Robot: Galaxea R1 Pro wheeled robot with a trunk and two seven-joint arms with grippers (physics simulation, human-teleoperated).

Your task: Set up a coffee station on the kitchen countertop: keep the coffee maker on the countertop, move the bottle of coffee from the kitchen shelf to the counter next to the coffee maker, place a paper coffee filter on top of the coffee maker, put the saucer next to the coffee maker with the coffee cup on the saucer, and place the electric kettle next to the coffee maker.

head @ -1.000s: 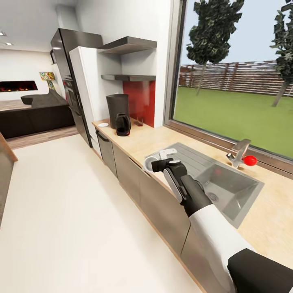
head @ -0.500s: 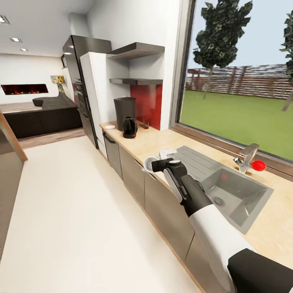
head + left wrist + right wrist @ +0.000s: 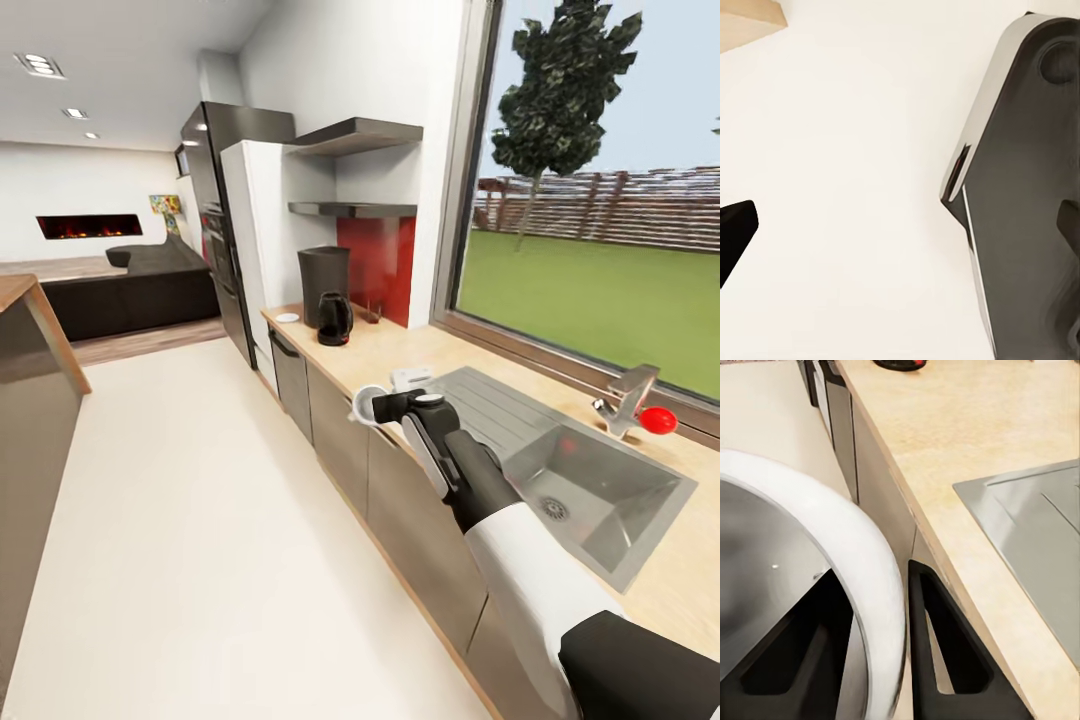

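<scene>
My right gripper [image 3: 372, 406] is shut on the rim of the white coffee cup [image 3: 359, 397], held in the air beside the front edge of the kitchen countertop [image 3: 400, 350]. Up close, the cup rim [image 3: 866, 562] sits between the dark fingers [image 3: 945, 652]. At the counter's far end stands the dark coffee maker [image 3: 323, 284]. The electric kettle [image 3: 334, 320] is right in front of it and the saucer [image 3: 287, 318] lies to its left. The black kitchen shelf [image 3: 352, 209] hangs above them. One black fingertip [image 3: 733, 232] of the left gripper hangs over pale floor.
A steel sink [image 3: 600, 490] with a faucet [image 3: 625, 395] and a red object [image 3: 657, 420] sits in the counter to my right. A tall fridge [image 3: 215, 220] ends the counter run. A wooden island [image 3: 30, 330] stands at the left, with open pale floor [image 3: 200, 520] between.
The whole picture has shifted right, so the camera has moved. My right arm keeps its pose with the cup.
</scene>
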